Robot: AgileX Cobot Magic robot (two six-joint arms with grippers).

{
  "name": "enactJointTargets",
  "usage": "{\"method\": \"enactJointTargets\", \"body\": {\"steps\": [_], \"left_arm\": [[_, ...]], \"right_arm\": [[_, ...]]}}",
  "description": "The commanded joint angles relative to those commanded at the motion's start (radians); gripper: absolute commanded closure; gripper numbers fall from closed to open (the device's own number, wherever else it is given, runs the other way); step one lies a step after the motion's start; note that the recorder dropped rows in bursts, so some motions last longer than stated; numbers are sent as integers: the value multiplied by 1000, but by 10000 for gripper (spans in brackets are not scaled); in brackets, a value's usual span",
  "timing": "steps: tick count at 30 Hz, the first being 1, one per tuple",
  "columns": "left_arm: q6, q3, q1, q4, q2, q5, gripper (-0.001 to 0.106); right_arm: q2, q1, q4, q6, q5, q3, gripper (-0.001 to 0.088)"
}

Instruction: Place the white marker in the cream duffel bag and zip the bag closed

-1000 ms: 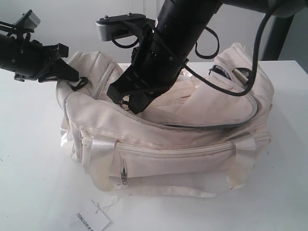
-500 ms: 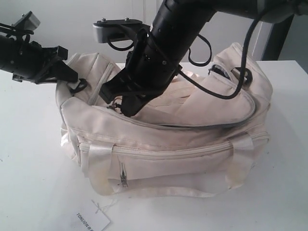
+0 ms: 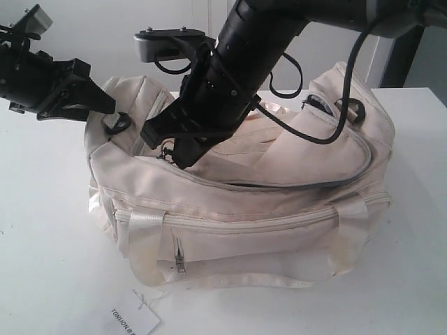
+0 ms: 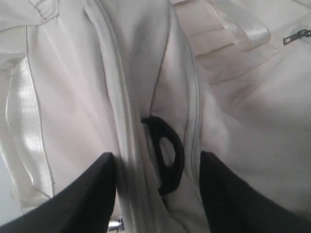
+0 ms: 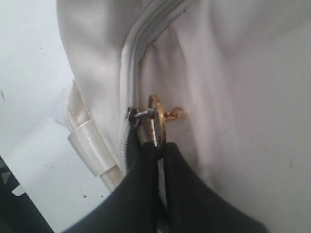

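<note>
The cream duffel bag (image 3: 279, 230) lies on the white table, its top zipper still gaping along the right half. My right gripper (image 3: 171, 150) reaches across to the bag's left top and is shut on the gold zipper pull ring (image 5: 156, 119), pinched between its black fingertips (image 5: 141, 160). My left gripper (image 3: 101, 105) is at the bag's left end, its fingers closed on a bunched fold of the bag's fabric (image 4: 136, 121) beside a black strap ring (image 4: 177, 145). The white marker is out of view.
A white paper tag (image 3: 133, 319) with printed text lies on the table in front of the bag. The right arm's black cable (image 3: 349, 105) hangs over the bag's right end. White table (image 3: 49, 230) surrounds the bag.
My right gripper has slid left along the bag's top with the zipper pull, and the zipper opening looks about the same. The left gripper has stayed nearly still at the bag's end.
</note>
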Motion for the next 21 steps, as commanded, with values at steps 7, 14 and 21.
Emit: {"method": "enactJointTargets", "body": {"steps": [7, 14, 21], "left_arm": [[-79, 0, 0, 59, -44, 93, 486], [-116, 0, -2, 74, -51, 173, 488], [-112, 89, -67, 41, -51, 106, 488]], "right_arm": [[0, 0, 0, 16, -9, 0, 868], [0, 0, 1, 16, -20, 0, 868], [0, 0, 1, 16, -22, 0, 868]]}}
